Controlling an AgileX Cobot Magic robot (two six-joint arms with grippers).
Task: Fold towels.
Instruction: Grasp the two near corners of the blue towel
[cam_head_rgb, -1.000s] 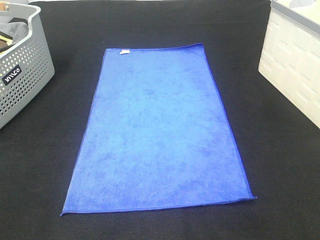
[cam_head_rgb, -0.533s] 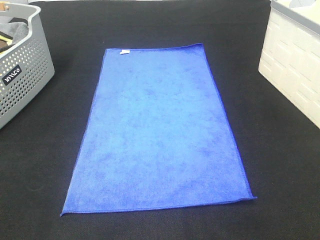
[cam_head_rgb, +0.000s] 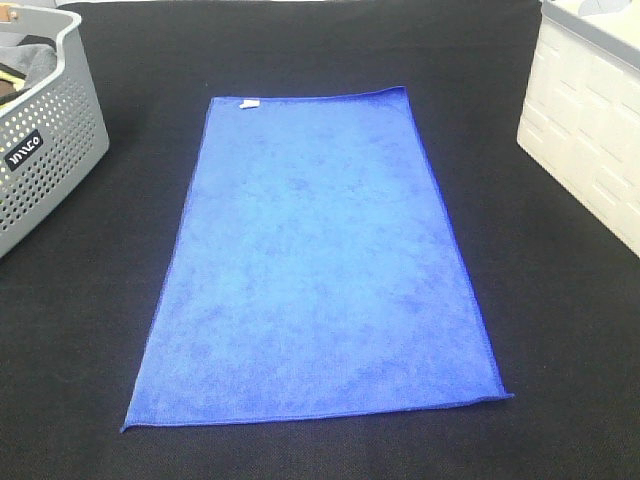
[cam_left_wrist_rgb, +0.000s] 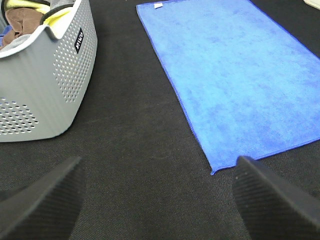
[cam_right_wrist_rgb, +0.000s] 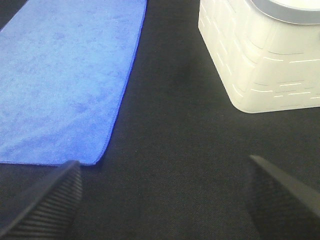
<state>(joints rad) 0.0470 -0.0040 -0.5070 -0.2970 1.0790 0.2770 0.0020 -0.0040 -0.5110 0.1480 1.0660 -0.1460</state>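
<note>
A bright blue towel (cam_head_rgb: 315, 260) lies flat and fully spread on the black table, with a small white tag (cam_head_rgb: 248, 103) at its far left corner. Neither arm shows in the exterior high view. In the left wrist view my left gripper (cam_left_wrist_rgb: 160, 200) stands open above bare cloth, close to the towel's near left corner (cam_left_wrist_rgb: 214, 171), holding nothing. The right wrist view shows my right gripper (cam_right_wrist_rgb: 162, 200) open too, one finger (cam_right_wrist_rgb: 45, 205) just short of the towel's near right corner (cam_right_wrist_rgb: 97, 161). The towel (cam_left_wrist_rgb: 235, 75) (cam_right_wrist_rgb: 65, 80) touches neither gripper.
A grey perforated basket (cam_head_rgb: 45, 140) (cam_left_wrist_rgb: 45, 85) with cloths inside stands at the far left. A white basket (cam_head_rgb: 590, 130) (cam_right_wrist_rgb: 265, 60) stands at the far right. Black table cloth (cam_head_rgb: 560, 330) surrounds the towel.
</note>
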